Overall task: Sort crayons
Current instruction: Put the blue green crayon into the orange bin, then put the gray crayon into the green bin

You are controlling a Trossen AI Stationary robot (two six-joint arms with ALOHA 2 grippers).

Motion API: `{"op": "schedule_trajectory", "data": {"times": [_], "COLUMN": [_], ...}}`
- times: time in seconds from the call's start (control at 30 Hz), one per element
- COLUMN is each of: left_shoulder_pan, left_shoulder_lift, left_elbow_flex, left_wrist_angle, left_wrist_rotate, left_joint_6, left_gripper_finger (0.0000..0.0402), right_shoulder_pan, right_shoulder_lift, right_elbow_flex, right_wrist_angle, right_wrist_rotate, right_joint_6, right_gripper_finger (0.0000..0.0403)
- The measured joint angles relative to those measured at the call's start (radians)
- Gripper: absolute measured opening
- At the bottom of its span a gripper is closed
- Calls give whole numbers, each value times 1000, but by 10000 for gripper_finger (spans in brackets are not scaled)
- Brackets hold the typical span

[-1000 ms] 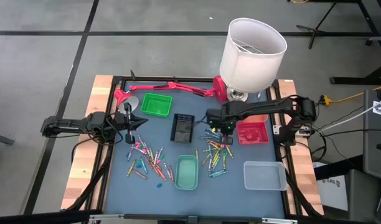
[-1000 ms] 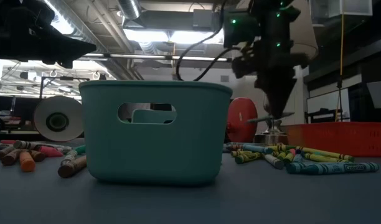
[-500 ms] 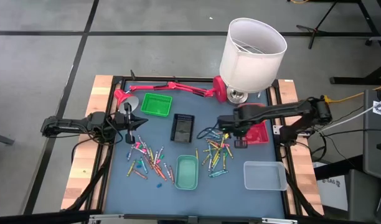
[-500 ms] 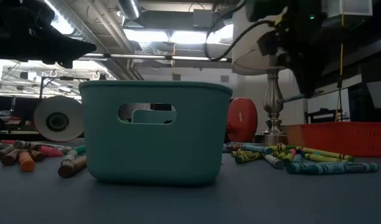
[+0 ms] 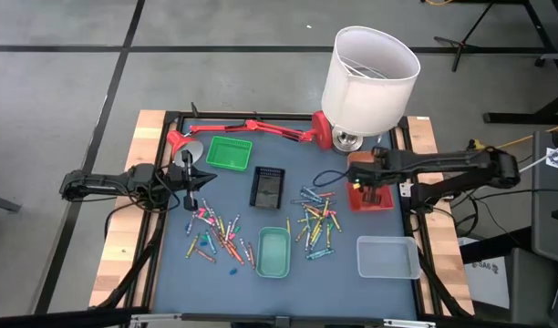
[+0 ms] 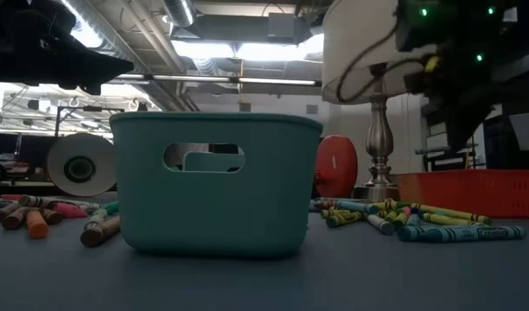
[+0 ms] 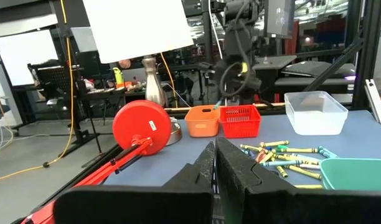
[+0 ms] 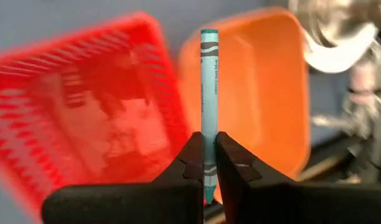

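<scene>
With your right tool (image 8: 208, 163) pinched on the teal crayon (image 8: 209, 93) above the red tray (image 8: 84, 124) and orange tray (image 8: 265, 93), centre it over the matching tray before releasing.

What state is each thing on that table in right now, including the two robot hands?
right gripper: shut on a teal crayon, above the red tray and orange tray
left gripper: shut, empty, at the table's left
loose crayons: scattered in two piles on the table
teal tray: upright between the piles
green tray: looks empty
clear tray: looks empty
red desk lamp: stretched out along the table's back
</scene>
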Motion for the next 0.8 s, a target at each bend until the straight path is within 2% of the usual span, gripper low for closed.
{"op": "schedule_trajectory", "data": {"times": [0.13, 0.37, 0.6, 0.8], "left_shoulder_pan": [0, 0, 0, 0], "left_shoulder_lift": [0, 0, 0, 14], "left_elbow_flex": [0, 0, 0, 0], "left_wrist_angle": [0, 0, 0, 1], "left_wrist_rotate": [0, 0, 0, 0], "left_joint_6": [0, 0, -9, -113], "left_gripper_finger": [1, 2, 2, 14], "right_shoulder_pan": [-57, -129, -141, -141], "right_shoulder_lift": [-14, -8, -7, -7], "right_elbow_flex": [-47, -63, -63, -63], "right_wrist_angle": [2, 52, 62, 66], "right_wrist_rotate": [63, 66, 66, 64], "right_joint_6": [0, -2, -2, -2], "right_gripper_finger": [18, 32, 75, 110]}}
